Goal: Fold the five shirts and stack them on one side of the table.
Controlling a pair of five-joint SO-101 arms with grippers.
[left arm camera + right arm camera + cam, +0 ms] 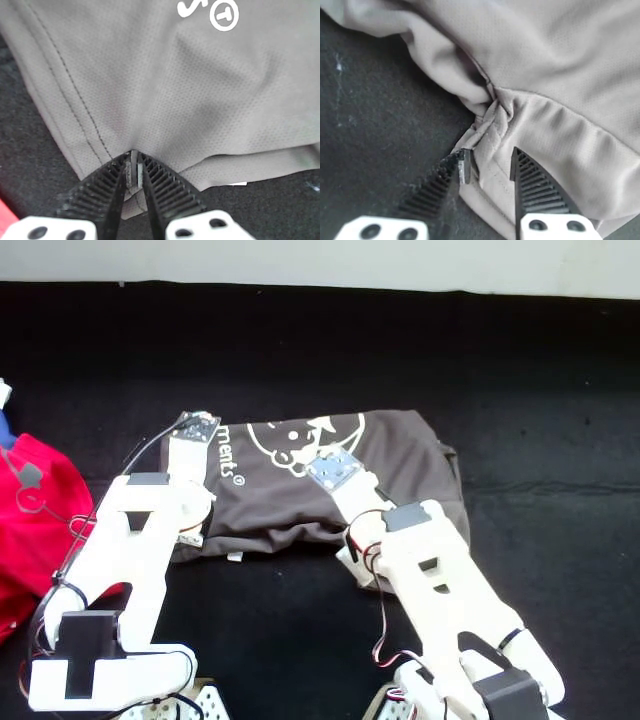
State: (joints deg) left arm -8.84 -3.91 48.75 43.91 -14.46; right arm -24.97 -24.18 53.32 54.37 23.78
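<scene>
Grey fabric held only at its very hem could slip from the left gripper [133,155], clamped tight on a corner of the shirt [400,455], when lifted. The right gripper [490,155], jaws apart, might gather extra layers. The shirt spreads away beyond both tips, with a bunched fold between the right one's open fingers.
</scene>
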